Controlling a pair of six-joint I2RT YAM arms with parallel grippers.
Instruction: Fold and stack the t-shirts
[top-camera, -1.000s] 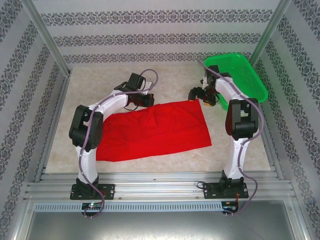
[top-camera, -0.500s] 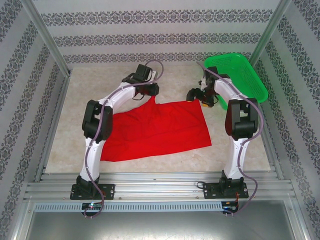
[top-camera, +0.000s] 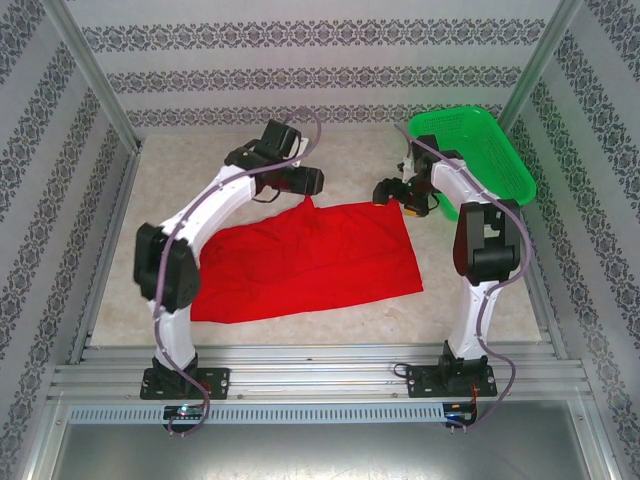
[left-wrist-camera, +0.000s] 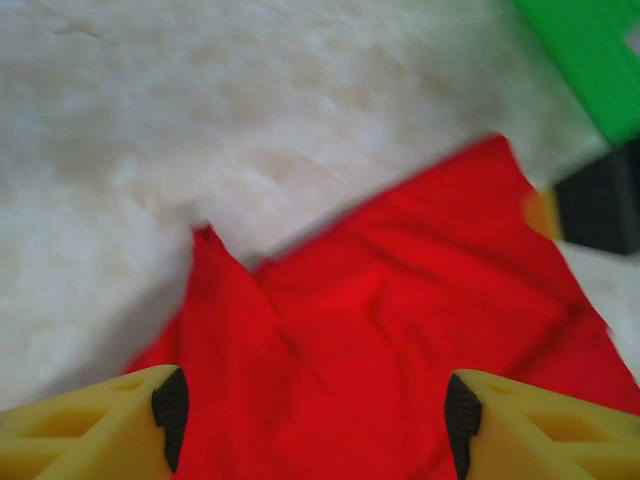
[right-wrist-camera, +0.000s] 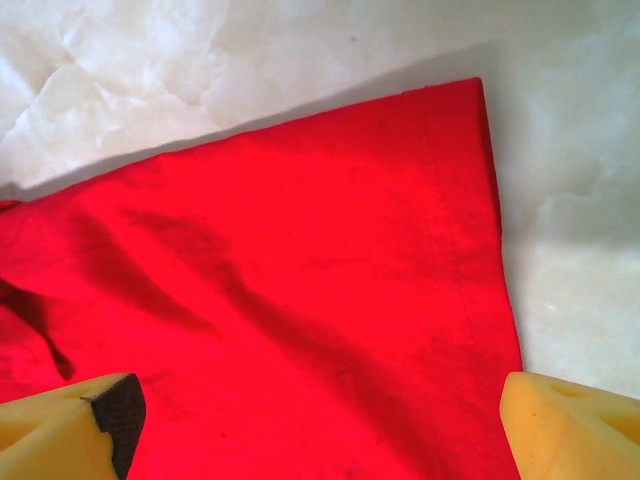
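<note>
The left gripper (left-wrist-camera: 315, 420) and right gripper (right-wrist-camera: 320, 415) hover wide-fingered and empty over the red t-shirt (top-camera: 310, 255) mid-frame; each should pinch an upper corner squarely before folding.

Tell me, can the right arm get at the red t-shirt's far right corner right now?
Probably yes: the right tool hangs open over the red t-shirt near that corner, nothing between them.
</note>
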